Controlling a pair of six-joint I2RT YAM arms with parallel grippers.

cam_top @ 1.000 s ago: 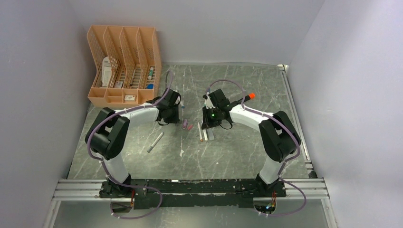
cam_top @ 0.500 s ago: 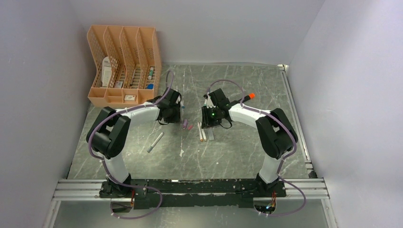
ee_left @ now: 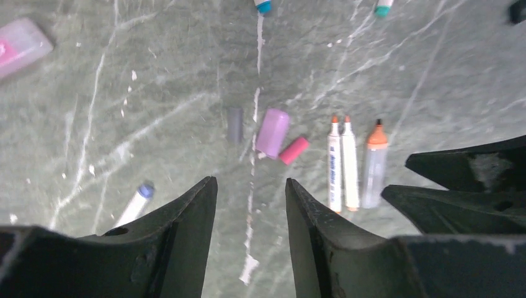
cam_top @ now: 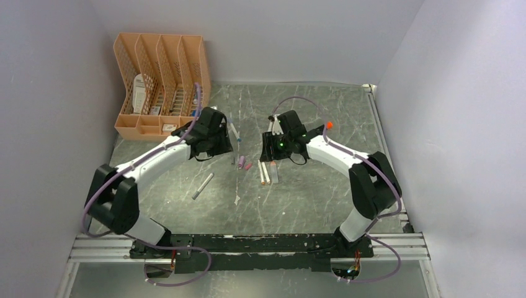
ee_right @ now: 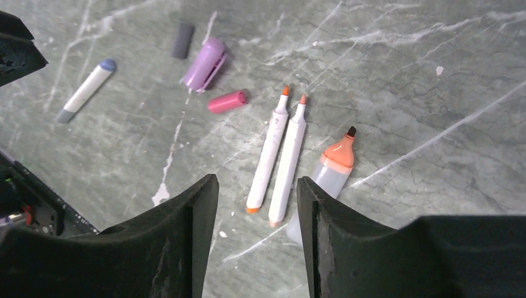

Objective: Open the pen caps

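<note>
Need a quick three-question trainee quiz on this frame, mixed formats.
1. True or false: the left gripper holds a cap.
2. The exposed tips of the two white pens are: A blue, B orange, C black.
3. What colour is the cap lying between the grey cap and the pink cap?
Key: 1 false, its jaws are open and empty; 2 B; 3 the purple cap.

Grey marbled table (cam_top: 310,205): pen caps (ee_left: 272,132), uncapped pens (ee_right: 289,159), orange organizer (cam_top: 160,81) far-left.
</note>
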